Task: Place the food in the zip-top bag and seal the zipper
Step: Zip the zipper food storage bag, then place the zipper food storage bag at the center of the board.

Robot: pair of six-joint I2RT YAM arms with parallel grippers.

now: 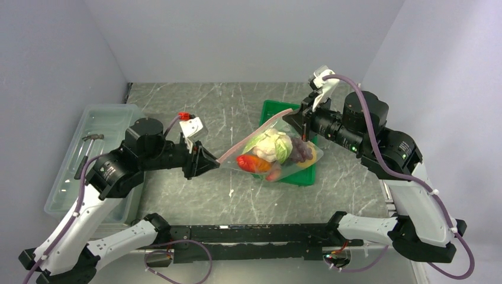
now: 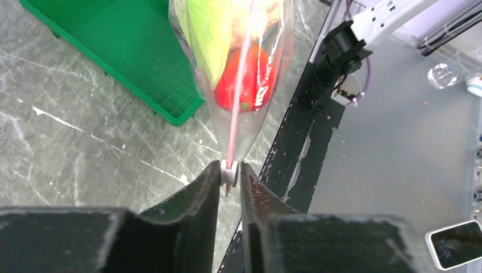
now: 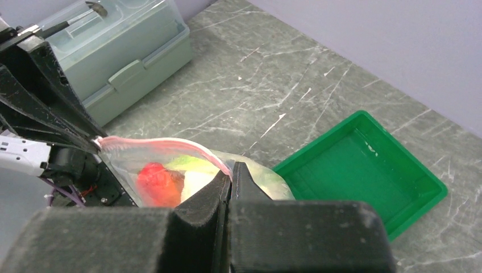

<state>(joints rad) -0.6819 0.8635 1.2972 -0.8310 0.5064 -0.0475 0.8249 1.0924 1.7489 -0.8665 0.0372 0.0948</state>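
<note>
The clear zip-top bag (image 1: 278, 160) hangs stretched between my two grippers above the table. Inside it are the pale green-white leafy vegetable (image 1: 273, 144), a red piece (image 1: 253, 163) and the purple grapes (image 1: 302, 151). The pink zipper (image 1: 254, 135) runs taut from one gripper to the other. My left gripper (image 1: 214, 163) is slightly open around the white slider (image 2: 229, 173) at the zipper's left end. My right gripper (image 1: 298, 116) is shut on the zipper's other end (image 3: 221, 165). The red piece also shows through the plastic in the left wrist view (image 2: 244, 85) and the right wrist view (image 3: 159, 182).
The green tray (image 1: 278, 109) lies under and behind the bag and holds nothing; it also shows in the right wrist view (image 3: 364, 165). A large translucent bin (image 1: 100, 154) with a tool on its lid stands at the left. The black rail (image 1: 248, 234) runs along the near edge.
</note>
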